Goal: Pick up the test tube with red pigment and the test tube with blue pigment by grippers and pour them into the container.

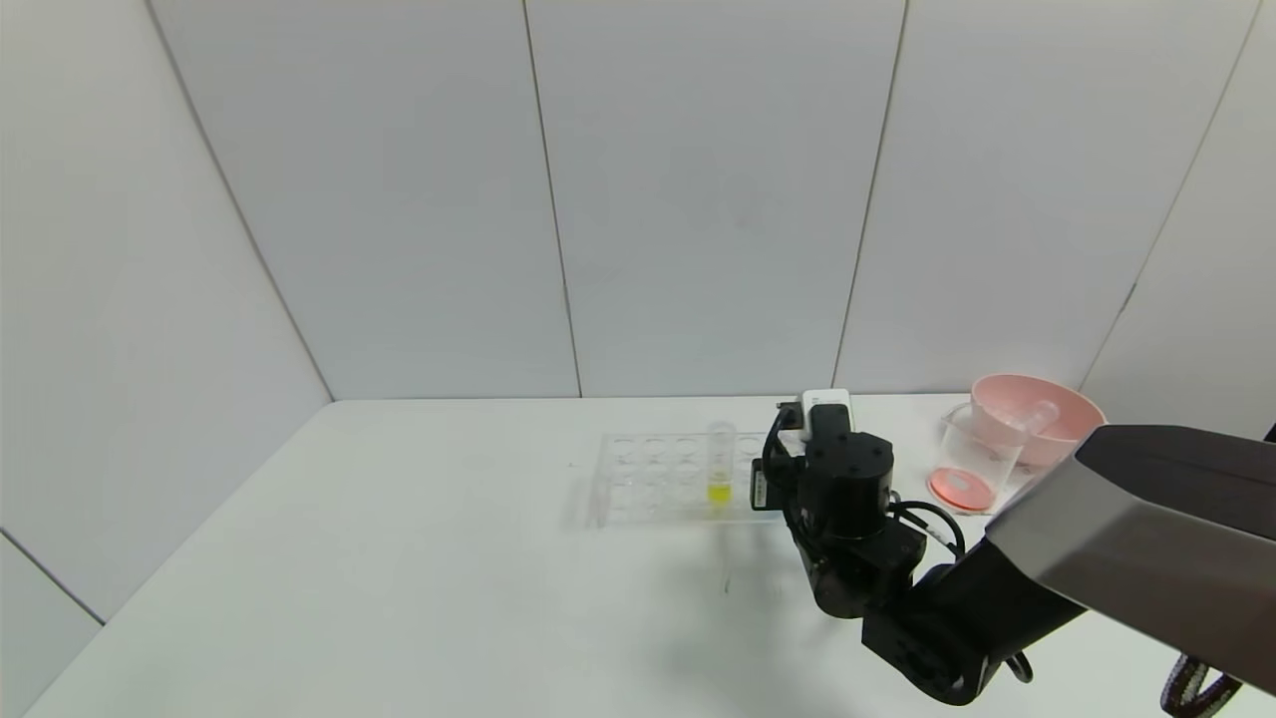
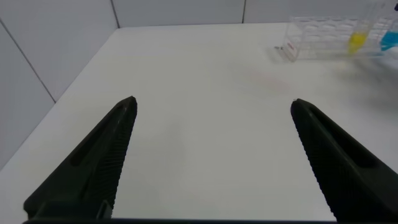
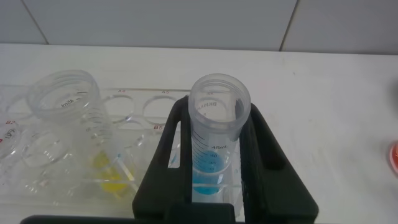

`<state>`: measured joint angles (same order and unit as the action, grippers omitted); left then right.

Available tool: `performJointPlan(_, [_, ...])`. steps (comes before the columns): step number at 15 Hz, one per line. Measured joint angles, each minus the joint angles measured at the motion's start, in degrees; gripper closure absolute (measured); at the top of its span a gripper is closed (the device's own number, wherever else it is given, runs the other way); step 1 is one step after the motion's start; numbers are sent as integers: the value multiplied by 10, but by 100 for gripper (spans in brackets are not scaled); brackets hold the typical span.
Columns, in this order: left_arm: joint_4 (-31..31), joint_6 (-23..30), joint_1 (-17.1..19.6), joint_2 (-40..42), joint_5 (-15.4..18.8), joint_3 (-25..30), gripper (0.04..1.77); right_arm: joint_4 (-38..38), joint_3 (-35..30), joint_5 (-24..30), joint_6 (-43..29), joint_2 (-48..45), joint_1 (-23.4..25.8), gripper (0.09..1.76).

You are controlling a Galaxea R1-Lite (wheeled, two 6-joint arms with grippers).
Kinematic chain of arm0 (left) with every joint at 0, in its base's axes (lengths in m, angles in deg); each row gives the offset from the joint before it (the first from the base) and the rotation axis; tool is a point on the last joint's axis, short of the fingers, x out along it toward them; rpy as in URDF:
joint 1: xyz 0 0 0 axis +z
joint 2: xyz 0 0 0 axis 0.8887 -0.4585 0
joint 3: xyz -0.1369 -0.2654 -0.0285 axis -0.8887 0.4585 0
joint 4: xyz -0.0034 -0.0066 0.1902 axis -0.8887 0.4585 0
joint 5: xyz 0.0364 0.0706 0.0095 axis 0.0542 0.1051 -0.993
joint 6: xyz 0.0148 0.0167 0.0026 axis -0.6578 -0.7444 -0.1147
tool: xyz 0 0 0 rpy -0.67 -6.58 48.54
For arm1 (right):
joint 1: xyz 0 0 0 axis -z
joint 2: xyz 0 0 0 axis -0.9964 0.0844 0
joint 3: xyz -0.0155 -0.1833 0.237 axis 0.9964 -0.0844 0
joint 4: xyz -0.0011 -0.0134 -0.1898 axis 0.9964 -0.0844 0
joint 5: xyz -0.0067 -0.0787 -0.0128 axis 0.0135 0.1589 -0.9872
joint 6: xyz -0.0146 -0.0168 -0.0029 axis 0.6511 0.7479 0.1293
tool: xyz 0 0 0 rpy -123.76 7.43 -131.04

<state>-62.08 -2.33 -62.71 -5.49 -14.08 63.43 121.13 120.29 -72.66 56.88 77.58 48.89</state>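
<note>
Right tool [image 3: 214,180] clamped shut on blue-pigment test tube [image 3: 214,134], upright in clear rack [image 3: 134,109]. Yellow-liquid tube [image 3: 74,112] just beside tool. Beaker [image 1: 975,461] with red liquid beyond, against pink bowl [image 1: 1037,414]. Left tool [image 2: 211,155] wide open, empty, above counter [image 2: 205,93].

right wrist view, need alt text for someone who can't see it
The right gripper is shut on the test tube with blue pigment, which stands upright in the clear tube rack. Beside it in the rack stands a tube with yellow liquid.
</note>
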Motion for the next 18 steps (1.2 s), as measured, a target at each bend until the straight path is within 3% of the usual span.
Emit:
performJointPlan(6, [0,0,0,0,0,0,5,-1,1,-2,5,-5,0,135])
performJointPlan(12, [0,0,0,0,0,0,5,-3,9,15,64,-44,0,135])
performJointPlan(18, [0,0,0,0,0,0,5,-76,33,24,73,-106,1,135])
